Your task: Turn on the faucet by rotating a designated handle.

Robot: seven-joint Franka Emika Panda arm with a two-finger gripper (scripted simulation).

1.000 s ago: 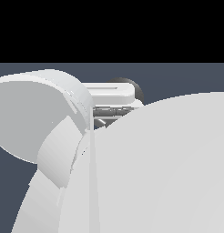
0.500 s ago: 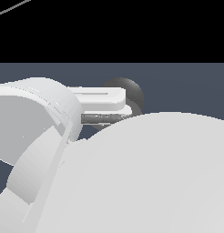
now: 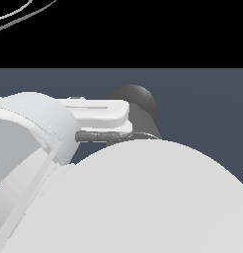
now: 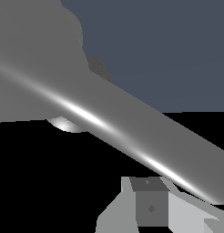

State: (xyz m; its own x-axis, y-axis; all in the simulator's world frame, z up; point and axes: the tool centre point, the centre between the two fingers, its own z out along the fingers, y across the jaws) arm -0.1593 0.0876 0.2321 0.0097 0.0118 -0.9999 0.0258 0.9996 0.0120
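In the wrist view the handle [image 4: 132,132], a shiny silver-grey rod, runs slantwise across the picture, very close. It springs from the matte grey faucet [image 4: 36,50]. My gripper [image 4: 152,200] sits just behind the rod's free end. Its fingers look pressed together with nothing between them, and I cannot tell whether they touch the rod. In the exterior view the faucet's dark dome [image 3: 138,101] peeks out behind my white hand [image 3: 101,111]. A thin dark rod-like piece [image 3: 101,136] lies under the hand; whether it is finger or handle is unclear.
My own white arm links [image 3: 143,197] fill the lower half and the left of the exterior view and hide most of the faucet. Dark blue-grey floor [image 3: 202,108] stretches behind. A thin pale arc [image 3: 15,15] crosses the black top left corner.
In the exterior view my white hand has moved lower and towards the view's left. More of the dark dome now shows behind it.
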